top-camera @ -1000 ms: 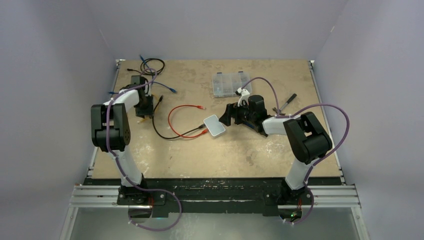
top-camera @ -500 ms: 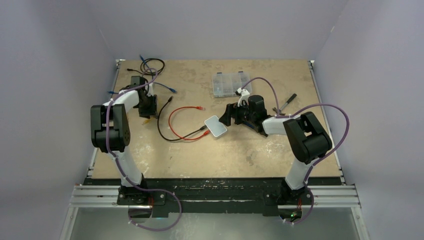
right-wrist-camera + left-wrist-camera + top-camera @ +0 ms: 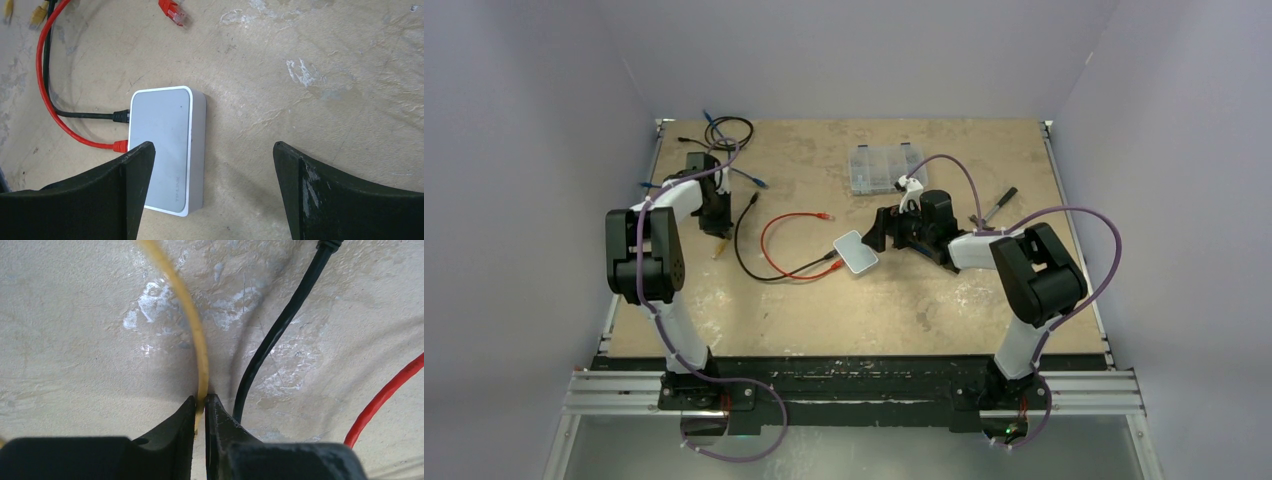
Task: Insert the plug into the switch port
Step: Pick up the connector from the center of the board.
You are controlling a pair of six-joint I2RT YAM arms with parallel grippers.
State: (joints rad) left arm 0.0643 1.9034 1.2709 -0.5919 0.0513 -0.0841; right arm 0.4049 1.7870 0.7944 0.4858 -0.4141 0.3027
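Left gripper [image 3: 200, 405] pinching yellow cable [image 3: 192, 330], jaws nearly closed. Switch [image 3: 855, 251] lying mid-table, well to its right, ports facing left arm. Right gripper [image 3: 212, 150] hovering over switch, wide open, empty.

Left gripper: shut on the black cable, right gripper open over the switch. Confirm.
Wrong cable: the left wrist view shows the left gripper shut on the yellow cable, the black cable free beside it. The right gripper is open over the switch.
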